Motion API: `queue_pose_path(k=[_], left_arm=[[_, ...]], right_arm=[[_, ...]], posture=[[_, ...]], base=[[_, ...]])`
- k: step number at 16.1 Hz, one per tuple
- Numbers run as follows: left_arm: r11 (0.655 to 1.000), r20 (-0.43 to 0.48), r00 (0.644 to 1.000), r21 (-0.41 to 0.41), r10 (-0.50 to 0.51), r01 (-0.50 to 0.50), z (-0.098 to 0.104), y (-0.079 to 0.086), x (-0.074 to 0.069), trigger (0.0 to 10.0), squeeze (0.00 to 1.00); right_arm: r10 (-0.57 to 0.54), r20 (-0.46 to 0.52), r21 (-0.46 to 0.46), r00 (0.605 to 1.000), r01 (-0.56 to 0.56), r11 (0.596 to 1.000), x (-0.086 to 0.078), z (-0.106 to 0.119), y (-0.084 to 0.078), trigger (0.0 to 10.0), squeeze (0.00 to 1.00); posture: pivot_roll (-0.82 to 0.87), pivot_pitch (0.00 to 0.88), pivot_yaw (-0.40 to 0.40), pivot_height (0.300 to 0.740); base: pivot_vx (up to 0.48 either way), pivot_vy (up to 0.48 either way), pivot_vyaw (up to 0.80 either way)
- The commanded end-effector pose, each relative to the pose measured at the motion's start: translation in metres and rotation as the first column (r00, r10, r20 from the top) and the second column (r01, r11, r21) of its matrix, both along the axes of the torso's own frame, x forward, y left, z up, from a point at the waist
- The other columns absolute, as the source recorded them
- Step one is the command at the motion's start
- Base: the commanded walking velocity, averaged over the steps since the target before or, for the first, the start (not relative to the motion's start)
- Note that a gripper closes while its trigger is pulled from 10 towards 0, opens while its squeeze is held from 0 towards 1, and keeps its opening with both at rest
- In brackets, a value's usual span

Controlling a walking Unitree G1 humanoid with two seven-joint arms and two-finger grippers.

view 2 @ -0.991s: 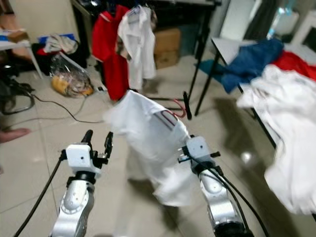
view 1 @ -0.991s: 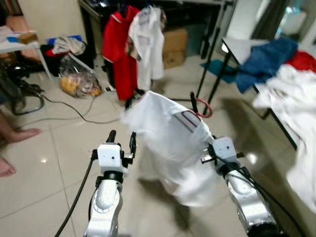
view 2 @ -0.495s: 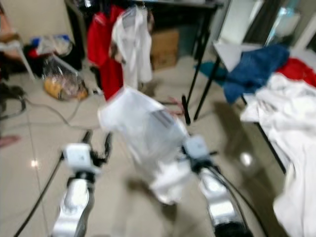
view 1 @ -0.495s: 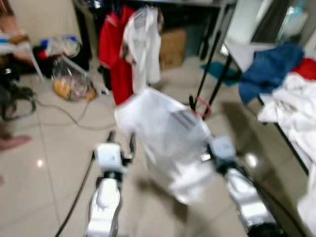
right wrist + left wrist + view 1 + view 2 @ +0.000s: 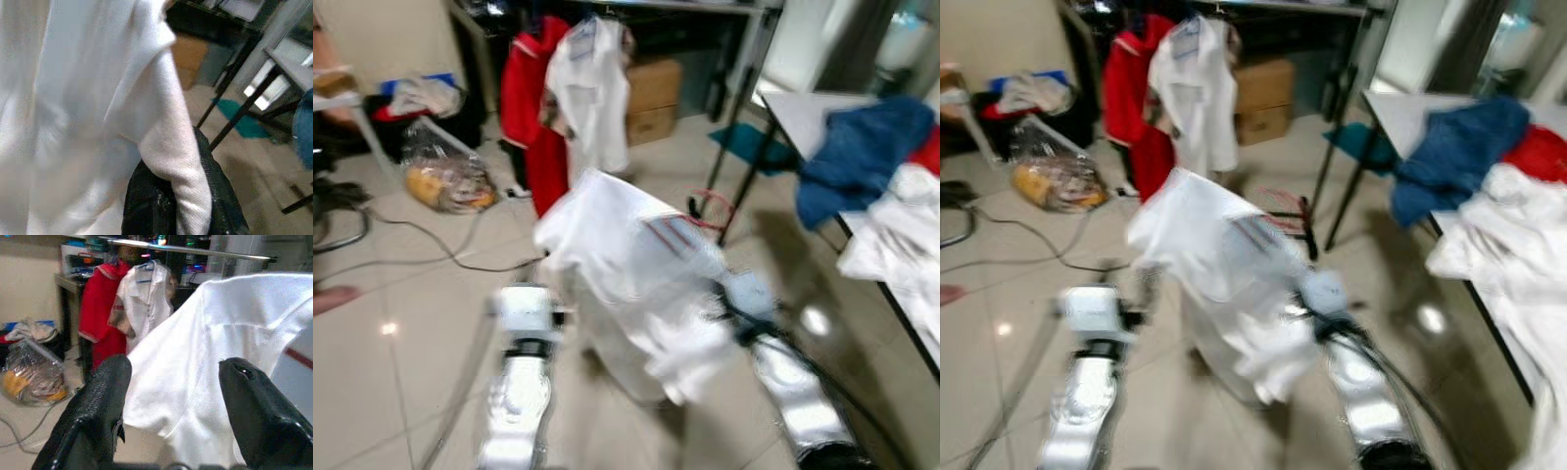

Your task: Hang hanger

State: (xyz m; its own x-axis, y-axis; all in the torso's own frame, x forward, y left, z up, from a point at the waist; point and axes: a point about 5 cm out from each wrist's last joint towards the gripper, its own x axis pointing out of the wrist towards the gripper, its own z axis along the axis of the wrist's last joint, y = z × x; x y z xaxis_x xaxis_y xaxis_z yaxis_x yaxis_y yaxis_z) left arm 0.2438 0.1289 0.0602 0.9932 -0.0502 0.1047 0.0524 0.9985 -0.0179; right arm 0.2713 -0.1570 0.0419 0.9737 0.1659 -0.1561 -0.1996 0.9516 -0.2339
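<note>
A: Pale floor tiles [image 5: 401, 294] run up to a black clothes rack [image 5: 1332, 117], where a red garment [image 5: 524, 108] and a white hung shirt [image 5: 592, 93] already hang from the rail. What is the robot carrying?

B: 1 white shirt [image 5: 626, 264], held up in front of it between the 2 arms. The head views are blurred, so I judge the robot is walking toward the rack.

A: Which gripper has it?

B: The right gripper [image 5: 181, 196]. In its wrist view a fold of white cloth is pinched between the black fingers [image 5: 146, 205], so they are closed on the shirt. The hanger [image 5: 710, 208] looks like a reddish loop at the far edge of the shirt, too smeared to say more.

A: And the left gripper [image 5: 171, 377]?

B: Spread wide, holding nothing. The shirt's shoulder hangs just beyond its 2 fingers, probably kept near to steady the cloth.

A: Why carry it so high?

B: Likely to keep the hem off the floor and bring the hook near the rail. More clothes [image 5: 1489, 196] lie on the table [image 5: 803, 103] at right.
</note>
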Motion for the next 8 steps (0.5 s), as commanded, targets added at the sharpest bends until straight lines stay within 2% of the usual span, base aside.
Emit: queue_pose_path(k=[1, 2, 8], left_arm=[[1.000, 0.012, 1.000, 0.010, 0.021, -0.022, 0.0026, 0.0075, 0.0010, 10.0, 0.00], [1.000, 0.011, 1.000, 0.010, 0.021, -0.021, 0.0025, 0.0076, 0.0011, 10.0, 0.00], [1.000, 0.011, 1.000, 0.009, 0.021, -0.021, 0.0027, 0.0073, 0.0011, 10.0, 0.00]], right_arm=[[0.012, 0.060, 0.038, 0.998, -0.015, 0.999, 0.0074, 0.0130, 0.0094, 10.0, 0.00], [0.014, 0.060, 0.037, 0.998, -0.016, 0.999, 0.0074, 0.0129, 0.0096, 10.0, 0.00], [0.028, 0.066, 0.026, 0.997, -0.030, 0.999, 0.0072, 0.0136, 0.0118, 10.0, 0.00]], posture=[[0.23, 0.025, -0.042, 0.740], [0.23, 0.024, -0.041, 0.740], [0.23, 0.026, -0.041, 0.740]], base=[[0.431, 0.000, -0.80], [0.435, 0.000, -0.80], [0.435, 0.000, 0.00]])
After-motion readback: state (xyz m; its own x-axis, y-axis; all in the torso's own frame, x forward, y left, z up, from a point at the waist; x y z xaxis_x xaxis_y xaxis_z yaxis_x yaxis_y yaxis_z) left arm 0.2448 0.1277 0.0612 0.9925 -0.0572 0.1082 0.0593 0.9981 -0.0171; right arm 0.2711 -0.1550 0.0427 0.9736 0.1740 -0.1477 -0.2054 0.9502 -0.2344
